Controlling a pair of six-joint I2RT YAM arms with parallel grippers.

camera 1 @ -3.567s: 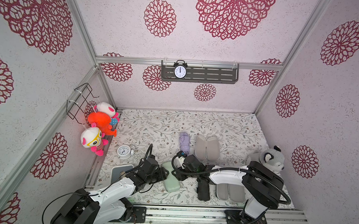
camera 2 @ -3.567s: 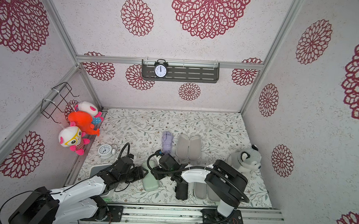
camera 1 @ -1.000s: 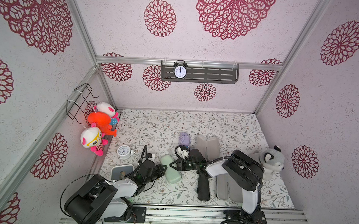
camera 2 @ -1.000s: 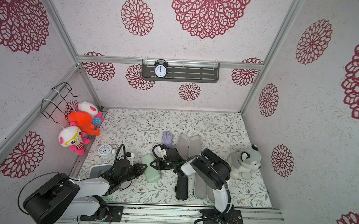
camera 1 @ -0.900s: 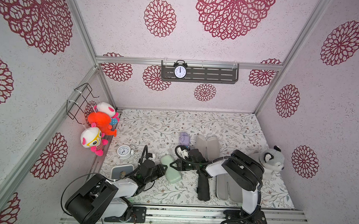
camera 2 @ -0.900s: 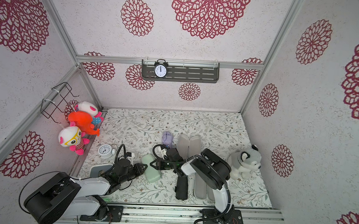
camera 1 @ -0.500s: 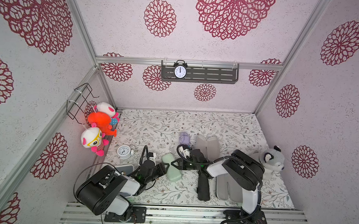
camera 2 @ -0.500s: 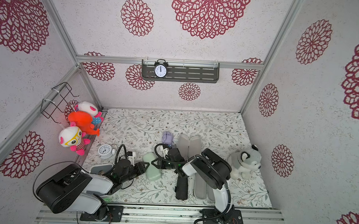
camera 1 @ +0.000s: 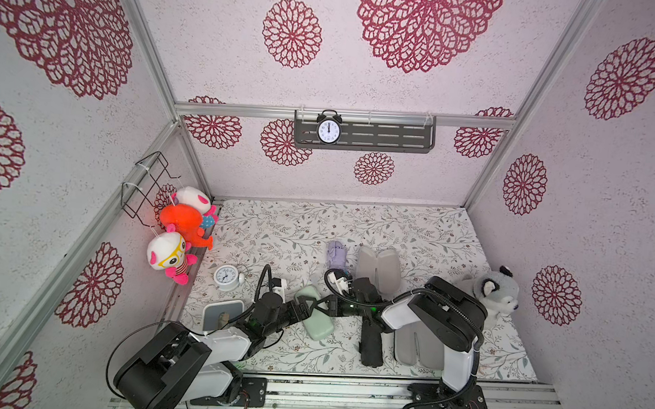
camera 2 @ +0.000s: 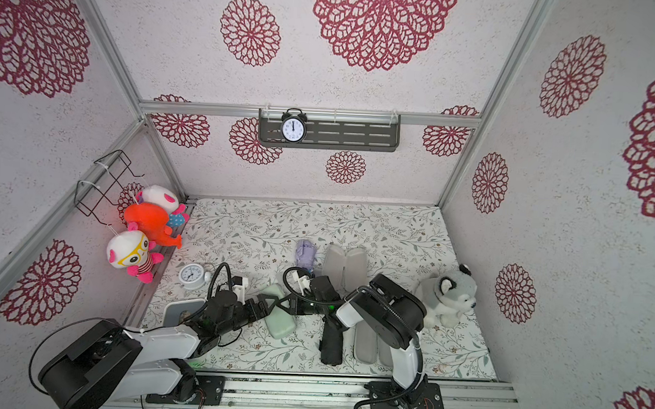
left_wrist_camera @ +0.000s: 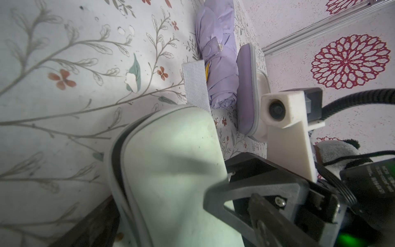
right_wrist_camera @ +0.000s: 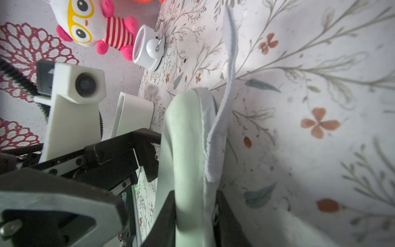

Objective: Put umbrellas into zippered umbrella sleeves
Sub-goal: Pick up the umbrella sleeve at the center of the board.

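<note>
Mint green is the colour of the piece in hand: the mint green sleeve (camera 1: pixel 319 324) lies on the flowered table (camera 1: pixel 279 230) near the front edge, a little left of the middle, with its two shells folded together. No mint umbrella shows anywhere, so I judge that it is already inside. The right gripper (right_wrist_camera: pixel 194 209) reaches in from the right and its jaws are clenched on the rim of this sleeve, one finger on each side of the edge, close to the pale webbing strap (right_wrist_camera: pixel 224 111) at the sleeve's far end. The left gripper (camera 1: pixel 299 311) is at the left side of the same sleeve with its jaws spread wide, grasping nothing. The step seems to be the closing of the mint sleeve, with one arm holding it firm. I cannot tell where the zipper pull is, nor if the zipper is fully shut; a dark gap runs along part of the seam in the left wrist view. The next move calls for a small, exact pinch on the pull and a drag along the curved seam. Farther back the lilac umbrella (camera 1: pixel 335 253) lies just left of the opened lilac sleeve (camera 1: pixel 378 268). Near the front the black umbrella (camera 1: pixel 371 344) lies just left of a second opened sleeve (camera 1: pixel 418 344). Both are not yet packed.
</note>
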